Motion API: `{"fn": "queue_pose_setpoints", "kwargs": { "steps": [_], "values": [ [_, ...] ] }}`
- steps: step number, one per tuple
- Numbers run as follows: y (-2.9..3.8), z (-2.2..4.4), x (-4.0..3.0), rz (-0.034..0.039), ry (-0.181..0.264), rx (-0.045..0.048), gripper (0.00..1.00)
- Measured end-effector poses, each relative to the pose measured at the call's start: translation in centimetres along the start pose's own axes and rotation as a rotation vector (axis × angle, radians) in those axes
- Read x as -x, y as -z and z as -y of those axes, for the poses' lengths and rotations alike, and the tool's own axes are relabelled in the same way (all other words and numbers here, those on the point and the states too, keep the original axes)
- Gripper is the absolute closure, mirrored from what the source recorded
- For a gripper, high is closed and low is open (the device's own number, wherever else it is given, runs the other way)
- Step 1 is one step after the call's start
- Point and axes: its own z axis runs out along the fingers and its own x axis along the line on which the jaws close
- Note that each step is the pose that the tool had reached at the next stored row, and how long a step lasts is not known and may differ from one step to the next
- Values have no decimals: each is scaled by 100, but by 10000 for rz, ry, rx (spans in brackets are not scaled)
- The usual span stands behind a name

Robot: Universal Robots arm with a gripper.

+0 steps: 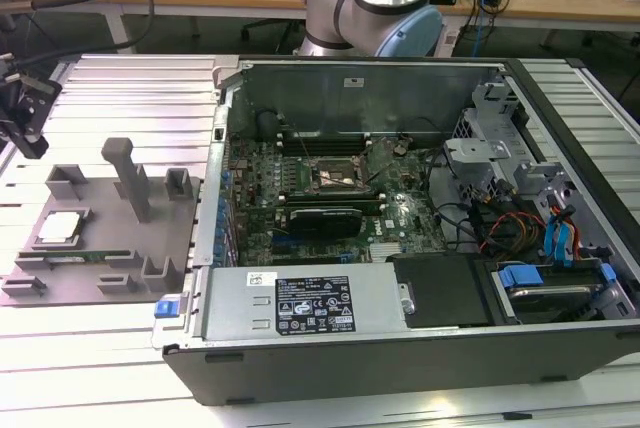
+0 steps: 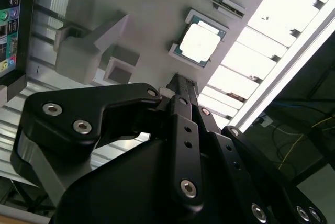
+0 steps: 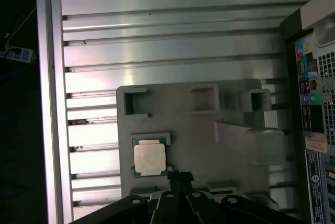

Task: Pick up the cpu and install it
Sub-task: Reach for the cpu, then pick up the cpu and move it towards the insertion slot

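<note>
The cpu, a small square chip with a pale silvery top, lies flat in a recess of the grey tray at the exterior view's left. It also appears in both wrist views. My black gripper hangs above the tray's far left edge, clear of the chip. In both wrist views its fingers meet in a narrow tip just beside the cpu, shut on nothing. The dark metal-framed socket sits on the motherboard inside the open computer case.
A thin green memory stick lies on the tray in front of the cpu, and grey posts stand up from it. The open case takes up the exterior view's middle and right. The arm's base stands behind it.
</note>
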Motion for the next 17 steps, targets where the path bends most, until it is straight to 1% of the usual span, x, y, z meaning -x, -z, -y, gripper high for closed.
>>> {"fn": "queue_pose_setpoints", "kwargs": {
  "steps": [2, 12, 16, 17],
  "values": [
    [-2, 0, -10, 1, -1, 1, 89],
    [-7, 1, -20, 7, -2, 2, 89],
    [-43, 6, -59, 43, 1, 5, 89],
    [-64, 8, -72, 53, 1, 4, 89]
  ]
}}
